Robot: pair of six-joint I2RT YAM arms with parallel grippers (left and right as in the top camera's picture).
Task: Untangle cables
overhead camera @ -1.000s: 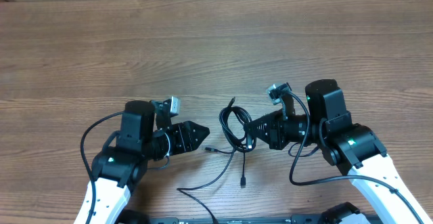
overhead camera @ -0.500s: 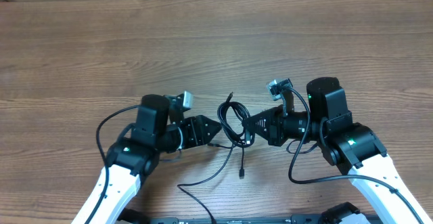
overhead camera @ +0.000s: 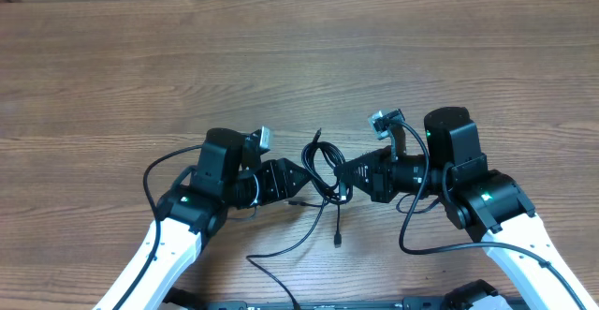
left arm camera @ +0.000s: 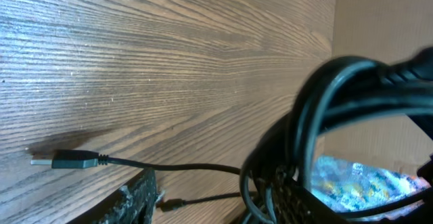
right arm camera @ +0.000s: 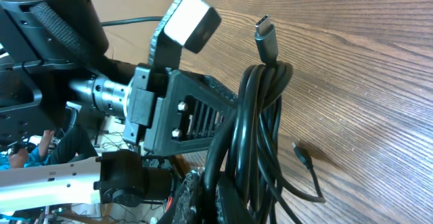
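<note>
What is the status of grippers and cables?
Right gripper shut on the cables. Left gripper open, close beside them. Cables looped together. No obstacle seen.

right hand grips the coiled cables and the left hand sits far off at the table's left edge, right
No: the left hand is close beside the coiled cables, not far off; the overhead view shows it. The right hand does grip them.

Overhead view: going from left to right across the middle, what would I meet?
Left hand → looped black cables → right hand, which pinches them.
</note>
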